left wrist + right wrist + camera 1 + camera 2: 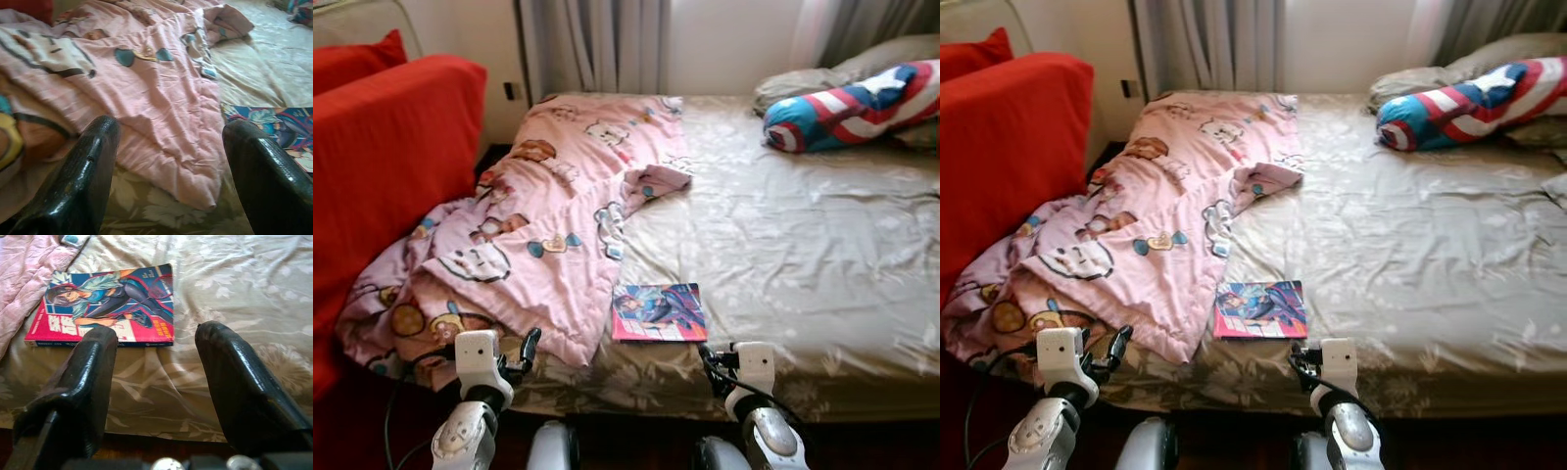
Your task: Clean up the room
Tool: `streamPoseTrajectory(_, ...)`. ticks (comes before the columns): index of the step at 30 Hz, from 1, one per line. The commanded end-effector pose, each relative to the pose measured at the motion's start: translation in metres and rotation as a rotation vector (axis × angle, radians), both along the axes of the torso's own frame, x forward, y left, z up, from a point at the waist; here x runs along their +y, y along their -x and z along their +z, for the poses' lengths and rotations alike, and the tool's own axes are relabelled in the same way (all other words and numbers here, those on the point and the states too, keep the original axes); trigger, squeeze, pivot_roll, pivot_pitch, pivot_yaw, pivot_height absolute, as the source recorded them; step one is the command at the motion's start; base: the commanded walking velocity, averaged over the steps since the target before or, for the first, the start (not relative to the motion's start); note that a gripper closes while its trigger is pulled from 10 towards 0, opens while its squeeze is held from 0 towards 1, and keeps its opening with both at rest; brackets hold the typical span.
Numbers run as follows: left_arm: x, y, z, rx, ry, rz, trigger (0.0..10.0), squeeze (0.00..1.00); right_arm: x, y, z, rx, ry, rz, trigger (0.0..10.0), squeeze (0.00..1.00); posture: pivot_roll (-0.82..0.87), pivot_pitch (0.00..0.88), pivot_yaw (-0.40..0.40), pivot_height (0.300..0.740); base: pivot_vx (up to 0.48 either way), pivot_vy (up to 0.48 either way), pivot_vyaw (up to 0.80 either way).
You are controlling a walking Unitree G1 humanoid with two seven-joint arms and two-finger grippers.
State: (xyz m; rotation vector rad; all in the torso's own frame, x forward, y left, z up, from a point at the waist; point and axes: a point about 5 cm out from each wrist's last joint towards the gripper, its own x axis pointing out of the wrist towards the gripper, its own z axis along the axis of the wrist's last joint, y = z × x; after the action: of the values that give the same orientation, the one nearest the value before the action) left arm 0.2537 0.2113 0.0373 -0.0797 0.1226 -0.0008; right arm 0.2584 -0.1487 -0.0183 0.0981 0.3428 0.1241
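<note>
Beige satin with a faint leaf pattern covers the bed (783,245), whose near edge runs just beyond both of the robot's arms. A pink cartoon-print quilt (538,225) lies rumpled over the left part of the bed, one side spilling off the edge toward a red sofa (382,157), one corner folded back near the middle of the sheet. Just beside the quilt's near corner, flat on the sheet close to the bed's front edge, lies a comic book (659,312) with a blue and pink illustrated cover, face up. At the far right corner sits a long cushion (852,106) in red, white and blue stripes with a star, resting against grey pillows (832,76). Grey curtains (597,44) hang behind the head of the bed.

The left gripper (166,161) hovers at the bed's edge in front of the quilt's near corner, its two black fingers (83,171) spread wide with nothing between them. The right gripper (154,377) hovers at the bed's edge just short of the comic book, fingers (234,377) likewise apart and holding nothing; the book lies beyond its fingertips, slightly to the left of them.
</note>
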Motion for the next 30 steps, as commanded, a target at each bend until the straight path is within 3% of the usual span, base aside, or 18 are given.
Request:
streamPoseTrajectory(1,0.0007,-0.0022,0.0039,-0.011,0.006,0.003,10.0,0.0,0.0038,-0.0015,0.0018,-0.015,0.001,0.031,10.0,0.0,0.0,0.047,-0.011,0.606,0.0,0.0,0.0)
streamPoseTrajectory(11,0.0009,-0.0022,0.0038,-0.011,0.008,0.005,10.0,0.0,0.0061,-0.0017,0.0023,-0.021,-0.01,0.04,10.0,0.0,0.0,0.045,-0.011,0.606,0.0,0.0,0.19)
streamPoseTrajectory(17,0.0009,-0.0023,0.0045,-0.015,0.007,0.008,10.0,0.0,0.0089,-0.0014,0.0057,-0.06,-0.055,0.065,10.0,0.0,0.0,0.047,-0.01,0.606,0.0,0.0,0.63)
streamPoseTrajectory(30,-0.0001,-0.0028,0.0052,-0.019,0.004,0.006,10.0,0.0,0.0053,-0.0019,0.0038,-0.04,-0.068,0.024,10.0,0.0,0.0,0.05,-0.009,0.606,0.076,0.0,0.0)
